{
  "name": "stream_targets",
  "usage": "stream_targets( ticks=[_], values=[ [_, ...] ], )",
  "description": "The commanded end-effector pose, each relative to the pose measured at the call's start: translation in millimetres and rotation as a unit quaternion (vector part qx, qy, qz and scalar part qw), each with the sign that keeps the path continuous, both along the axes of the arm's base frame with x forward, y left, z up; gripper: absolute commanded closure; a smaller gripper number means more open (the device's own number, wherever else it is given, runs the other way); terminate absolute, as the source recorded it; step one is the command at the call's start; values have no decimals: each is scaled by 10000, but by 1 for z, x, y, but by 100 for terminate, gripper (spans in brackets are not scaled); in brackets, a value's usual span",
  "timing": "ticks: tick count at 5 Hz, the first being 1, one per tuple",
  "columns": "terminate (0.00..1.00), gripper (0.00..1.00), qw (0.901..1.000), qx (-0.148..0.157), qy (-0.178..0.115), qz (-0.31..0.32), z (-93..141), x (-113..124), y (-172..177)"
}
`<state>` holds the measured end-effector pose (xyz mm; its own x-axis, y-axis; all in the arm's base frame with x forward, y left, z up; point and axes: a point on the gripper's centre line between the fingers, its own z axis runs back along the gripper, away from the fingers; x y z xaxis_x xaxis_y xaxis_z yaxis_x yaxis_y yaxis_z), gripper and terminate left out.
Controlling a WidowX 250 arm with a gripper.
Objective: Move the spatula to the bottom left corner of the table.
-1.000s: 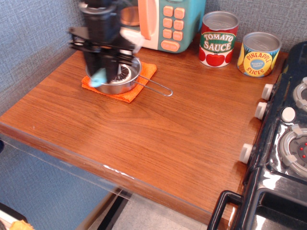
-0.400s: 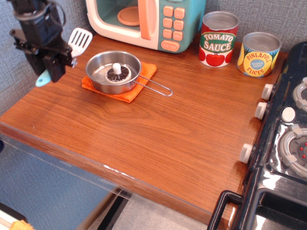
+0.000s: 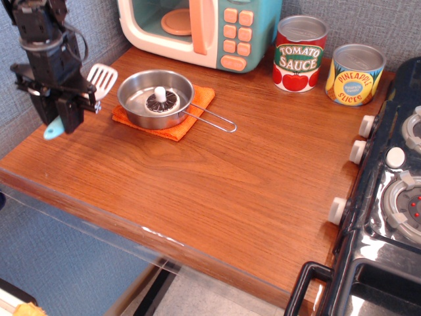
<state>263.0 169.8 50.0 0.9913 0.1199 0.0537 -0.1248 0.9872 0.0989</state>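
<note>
My black gripper is at the far left, above the left edge of the wooden table. It is shut on the spatula. The white slotted head sticks out up and to the right of the fingers, and the light blue handle tip pokes out below and to the left. The spatula hangs tilted in the air, just left of the steel pan. The middle of the spatula is hidden by the fingers.
The pan holds a small black-and-white piece and rests on an orange cloth, its wire handle pointing right. A toy microwave and two cans stand at the back. A black toy stove fills the right side.
The gripper lifted the spatula out from over the pan, carried it left, and has now come lower and slightly toward the front at the table's left edge.
</note>
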Motion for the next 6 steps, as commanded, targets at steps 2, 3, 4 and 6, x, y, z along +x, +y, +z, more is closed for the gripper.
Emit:
stream_targets(
  ticks=[2,3,4,6],
  values=[
    [0,100,9993,50,339,125,1,2,7],
    [0,100,9991,15,390,143,1,1,9],
    [0,0,9989,19,462,120,1,2,9],
    [0,0,9994,75,324,-76,7,3,5]
  ],
)
